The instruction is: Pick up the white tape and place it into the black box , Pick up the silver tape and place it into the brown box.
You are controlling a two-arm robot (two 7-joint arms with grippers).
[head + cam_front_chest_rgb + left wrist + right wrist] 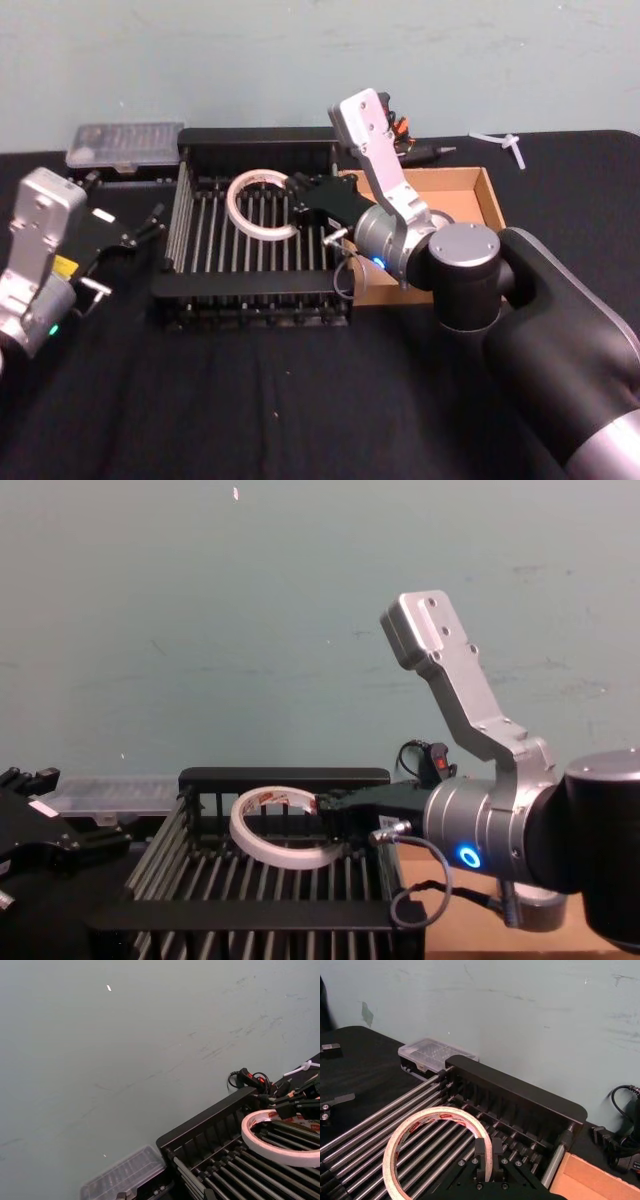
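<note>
White tape (437, 1147) pinched by right gripper (489, 1160), near edge cropped.

The right arm covers much of the brown box (470, 190), so whatever lies inside it can only partly be seen. The white tape (280, 1137) runs off the left wrist view's edge. The left gripper (150, 225) seems open.

The black box (255, 240) is open on top, so there is room to go in from above. The right tool (297, 205) and white tape (262, 205) are over its middle and right part. Its near half is free.
</note>
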